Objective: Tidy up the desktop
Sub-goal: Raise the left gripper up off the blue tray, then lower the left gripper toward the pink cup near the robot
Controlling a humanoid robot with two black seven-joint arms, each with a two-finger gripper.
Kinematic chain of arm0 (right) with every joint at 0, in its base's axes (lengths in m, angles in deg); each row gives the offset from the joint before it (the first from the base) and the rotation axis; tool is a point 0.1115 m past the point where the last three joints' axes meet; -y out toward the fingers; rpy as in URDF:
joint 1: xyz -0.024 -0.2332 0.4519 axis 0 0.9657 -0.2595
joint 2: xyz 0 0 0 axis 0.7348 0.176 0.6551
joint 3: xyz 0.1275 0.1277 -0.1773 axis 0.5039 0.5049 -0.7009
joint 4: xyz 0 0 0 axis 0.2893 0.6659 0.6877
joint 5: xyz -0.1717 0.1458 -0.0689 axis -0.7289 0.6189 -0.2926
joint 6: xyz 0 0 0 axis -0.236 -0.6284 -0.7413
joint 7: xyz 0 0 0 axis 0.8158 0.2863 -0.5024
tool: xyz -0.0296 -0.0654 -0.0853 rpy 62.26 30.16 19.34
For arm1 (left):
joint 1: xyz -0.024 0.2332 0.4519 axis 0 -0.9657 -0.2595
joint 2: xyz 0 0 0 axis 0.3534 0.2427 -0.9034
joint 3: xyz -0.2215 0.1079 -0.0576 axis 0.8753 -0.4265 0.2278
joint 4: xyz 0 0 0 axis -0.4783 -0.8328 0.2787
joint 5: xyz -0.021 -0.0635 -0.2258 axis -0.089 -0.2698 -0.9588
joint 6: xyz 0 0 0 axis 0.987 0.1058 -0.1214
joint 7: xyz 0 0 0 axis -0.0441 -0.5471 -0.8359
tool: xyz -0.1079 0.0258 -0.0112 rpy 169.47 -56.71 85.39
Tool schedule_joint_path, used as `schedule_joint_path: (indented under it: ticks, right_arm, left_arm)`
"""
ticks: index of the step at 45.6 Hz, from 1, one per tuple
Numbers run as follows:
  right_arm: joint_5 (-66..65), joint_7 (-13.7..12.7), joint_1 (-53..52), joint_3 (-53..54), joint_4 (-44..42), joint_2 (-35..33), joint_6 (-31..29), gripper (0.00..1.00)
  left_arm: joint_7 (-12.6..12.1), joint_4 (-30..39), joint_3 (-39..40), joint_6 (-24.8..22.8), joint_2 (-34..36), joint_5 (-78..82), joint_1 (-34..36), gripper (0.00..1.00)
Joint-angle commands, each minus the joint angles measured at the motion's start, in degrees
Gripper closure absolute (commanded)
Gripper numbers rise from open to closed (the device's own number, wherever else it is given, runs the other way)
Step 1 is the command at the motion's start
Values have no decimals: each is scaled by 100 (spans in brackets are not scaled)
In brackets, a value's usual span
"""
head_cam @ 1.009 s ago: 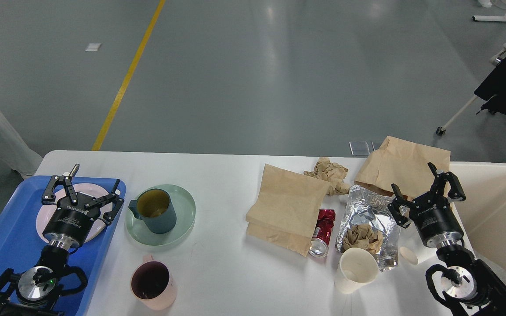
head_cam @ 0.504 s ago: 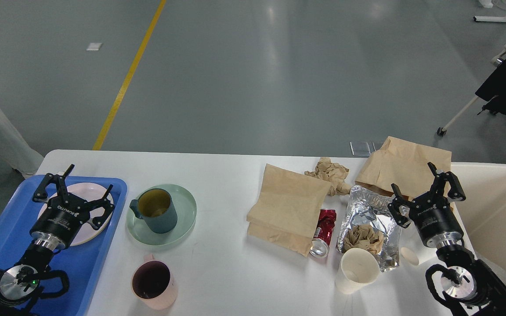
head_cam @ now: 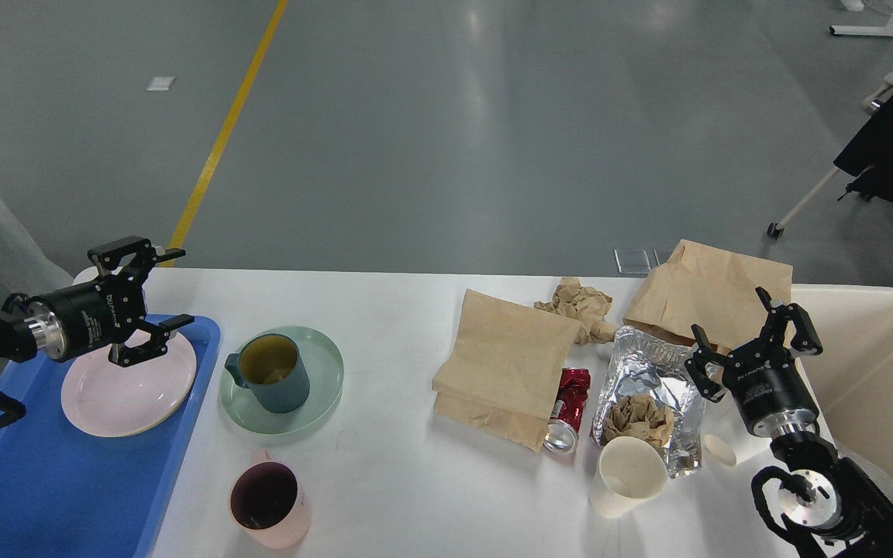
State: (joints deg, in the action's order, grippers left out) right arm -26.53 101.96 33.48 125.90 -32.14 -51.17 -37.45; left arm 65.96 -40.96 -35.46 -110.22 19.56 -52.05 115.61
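Observation:
The white desktop (head_cam: 392, 325) carries dishes on its left half and litter on its right half. My left gripper (head_cam: 156, 298) is open and empty, lying sideways and raised above the far edge of a pink plate (head_cam: 127, 384) in the blue tray (head_cam: 43, 480). My right gripper (head_cam: 753, 341) is open and empty, over the near edge of a brown paper bag (head_cam: 718, 291). On the desktop are a dark teal mug (head_cam: 270, 372) on a green plate (head_cam: 322, 387), a pink mug (head_cam: 270, 500), a second paper bag (head_cam: 508, 364), a crushed red can (head_cam: 569, 407), foil (head_cam: 652, 372) and a white paper cup (head_cam: 629, 477).
A cream bin (head_cam: 880, 372) stands at the right end of the table. Crumpled brown paper (head_cam: 582, 302) lies at the far edge; another wad (head_cam: 640, 418) sits on the foil. Another white paper cup lies on its side by my right arm.
My left arm has swung up and to the left, off the pink plate, and the gripper now lies sideways pointing right. The right arm has not moved.

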Motion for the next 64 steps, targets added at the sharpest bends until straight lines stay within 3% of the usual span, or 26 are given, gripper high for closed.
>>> schedule_joint_path:
  ticks: [1,9,17,31,44,50,57,64]
  right_arm:
    - [-1,0,0,0,0,0,-4,0]
    - [-1,0,0,0,0,0,-4,0]
    - [-1,0,0,0,0,0,5,0]
    - [-1,0,0,0,0,0,-4,0]
    - [-1,0,0,0,0,0,-4,0]
    - [-1,0,0,0,0,0,-4,0]
    - [-1,0,0,0,0,0,5,0]
    - [-1,0,0,0,0,0,-4,0]
  left_arm:
    - [-6,25,-2025,6,39,16,1395,3]
    - [3,122,-4392,-46,-110,25,2900,3]
    - [29,438,-6651,-125,-944,25,4254,3]
    - [73,2142,-9377,-301,-2245,-256,6284,3]
    - [65,4506,-9739,-170,-2641,-450,8183,6]
    - [100,5579,-9862,260,-2923,-459,9053,7]
    - [100,6107,-9871,437,-2914,-467,9529,7]
    - [231,6222,-9862,533,-3116,-520,9441,7]
